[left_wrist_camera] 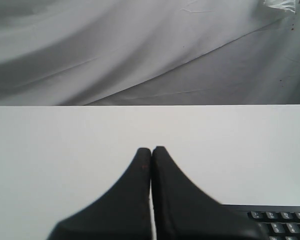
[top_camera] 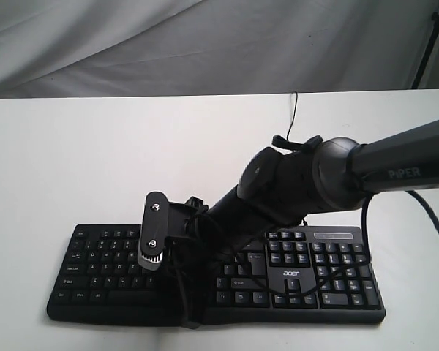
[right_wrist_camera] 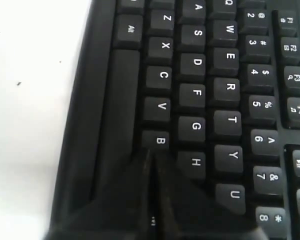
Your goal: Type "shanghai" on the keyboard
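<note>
The black keyboard (top_camera: pixel 95 270) with white legends lies on the white table near its front edge. My right arm reaches across it from the right. My right gripper (right_wrist_camera: pixel 152 152) is shut and empty, its tips low over the bottom letter row right beside the B key (right_wrist_camera: pixel 159 141), with the H key (right_wrist_camera: pixel 195 162) close by. I cannot tell whether a tip touches a key. In the exterior view the right gripper (top_camera: pixel 190 307) points down over the keyboard's left half. My left gripper (left_wrist_camera: pixel 151 149) is shut, empty, and over bare table beside a keyboard (left_wrist_camera: pixel 280 217) corner.
The white table (top_camera: pixel 73 161) stretches behind and to the left of the keyboard. A thin black cable (top_camera: pixel 293 110) runs from the keyboard toward the back. A grey cloth backdrop (top_camera: pixel 205 44) hangs behind. The number pad (top_camera: pixel 344 270) lies at the right.
</note>
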Available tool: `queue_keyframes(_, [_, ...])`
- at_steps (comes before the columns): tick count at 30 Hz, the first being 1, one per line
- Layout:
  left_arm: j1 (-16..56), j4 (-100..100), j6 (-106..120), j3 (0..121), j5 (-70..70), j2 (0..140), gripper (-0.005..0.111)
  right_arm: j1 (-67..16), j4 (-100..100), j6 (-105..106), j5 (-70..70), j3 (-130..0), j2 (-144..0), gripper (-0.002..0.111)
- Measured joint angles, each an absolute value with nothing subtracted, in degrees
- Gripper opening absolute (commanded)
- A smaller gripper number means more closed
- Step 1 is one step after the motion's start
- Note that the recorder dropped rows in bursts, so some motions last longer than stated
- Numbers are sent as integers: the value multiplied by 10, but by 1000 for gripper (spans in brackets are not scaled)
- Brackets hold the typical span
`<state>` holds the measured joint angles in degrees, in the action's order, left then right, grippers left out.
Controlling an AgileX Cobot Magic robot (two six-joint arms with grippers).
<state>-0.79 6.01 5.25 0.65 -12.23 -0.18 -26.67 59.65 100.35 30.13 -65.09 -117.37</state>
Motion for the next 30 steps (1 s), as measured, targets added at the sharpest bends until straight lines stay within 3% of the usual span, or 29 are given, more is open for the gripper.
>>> queue_keyframes(30, [-8,60,52,6,-122,-2,1,-279,626,996,272,-697,-1176,0])
